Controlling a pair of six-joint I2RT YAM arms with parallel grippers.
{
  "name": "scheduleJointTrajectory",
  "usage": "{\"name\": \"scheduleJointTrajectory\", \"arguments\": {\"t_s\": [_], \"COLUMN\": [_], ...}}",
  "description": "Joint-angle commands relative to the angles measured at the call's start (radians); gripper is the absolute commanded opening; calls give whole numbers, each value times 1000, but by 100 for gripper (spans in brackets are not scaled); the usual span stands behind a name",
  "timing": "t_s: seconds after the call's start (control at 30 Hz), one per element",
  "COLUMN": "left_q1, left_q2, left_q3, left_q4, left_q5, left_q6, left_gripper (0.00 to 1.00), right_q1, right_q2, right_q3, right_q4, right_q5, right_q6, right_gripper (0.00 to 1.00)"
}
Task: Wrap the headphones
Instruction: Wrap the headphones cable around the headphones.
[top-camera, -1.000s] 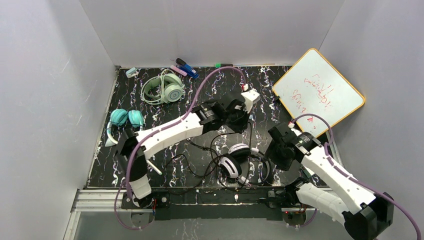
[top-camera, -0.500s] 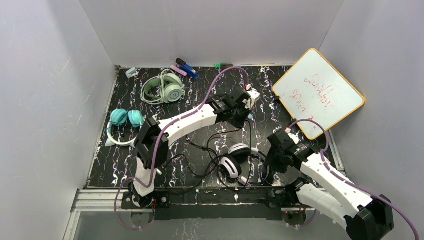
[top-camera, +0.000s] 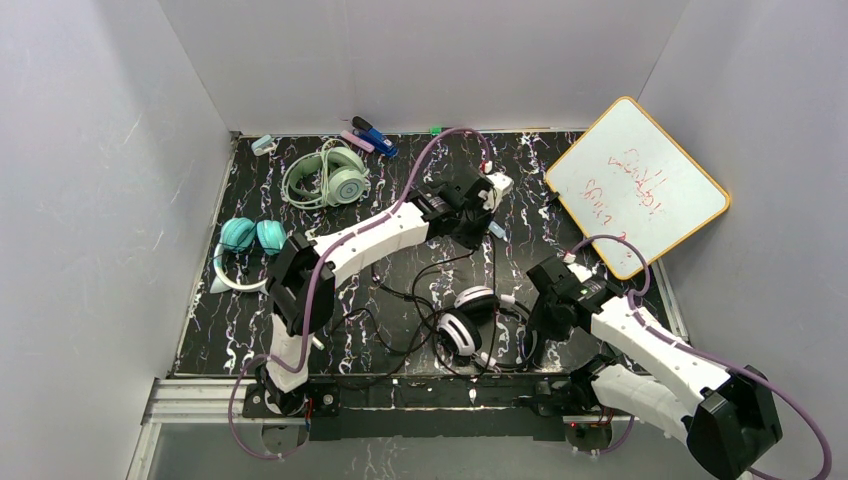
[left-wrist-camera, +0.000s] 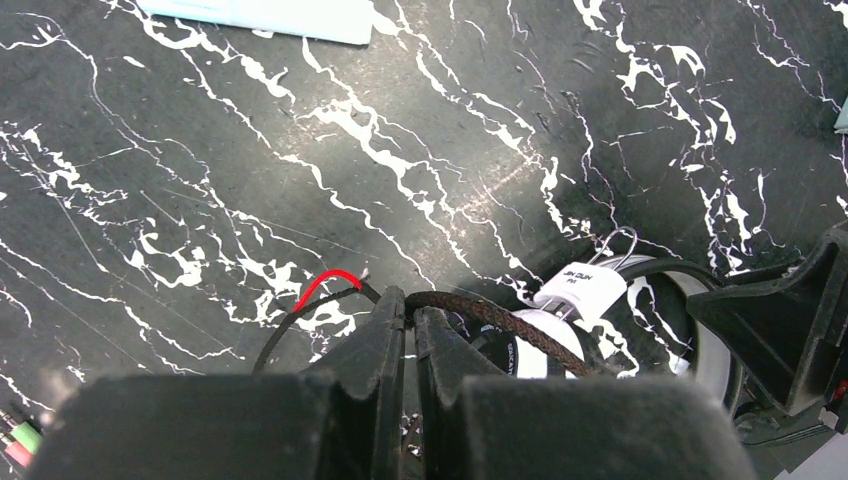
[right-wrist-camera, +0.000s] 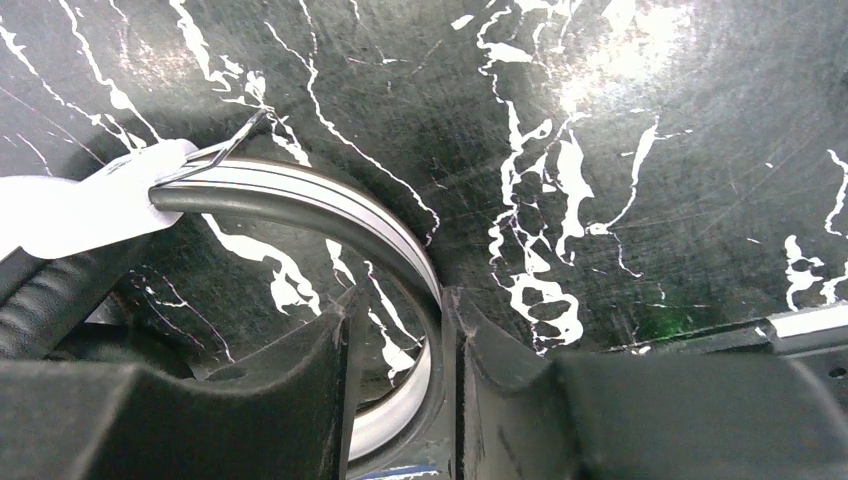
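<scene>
The black-and-white headphones (top-camera: 470, 320) lie near the table's front edge, with their thin black cable (top-camera: 400, 300) looped loosely to the left. My left gripper (left-wrist-camera: 410, 305) is shut on a braided stretch of that cable (left-wrist-camera: 500, 320), held up over the middle of the table. My right gripper (right-wrist-camera: 397, 310) straddles the headband (right-wrist-camera: 330, 205). The band rests against the right finger, and a gap shows at the left finger (right-wrist-camera: 300, 360). The mint-green headphones (top-camera: 330, 178) and the teal headphones (top-camera: 245, 245) lie at the far left.
A whiteboard (top-camera: 637, 185) with red writing leans at the right wall. Markers and small items (top-camera: 372, 137) lie along the back edge. A white end piece joins the headband to the ear cup. Grey walls enclose three sides.
My left arm has come down a little, still holding the cable. My right gripper has come down onto the headband and its jaws have narrowed.
</scene>
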Motion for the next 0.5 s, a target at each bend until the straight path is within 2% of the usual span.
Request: {"name": "scheduleJointTrajectory", "arguments": {"t_s": [0.0, 0.17, 0.47], "left_q1": [31, 98, 222], "left_q2": [-26, -44, -95], "left_q3": [16, 6, -45], "left_q4": [-30, -42, -76], "left_q5": [15, 52, 54], "left_q6": [17, 16, 36], "left_gripper": [0, 0, 0], "right_q1": [9, 16, 31], "right_q2": [5, 53, 266], "right_q3": [-4, 59, 182], "right_q4": [83, 175, 398], "right_q5": [-5, -28, 15], "right_q6": [6, -52, -163], "right_gripper": [40, 40, 41]}}
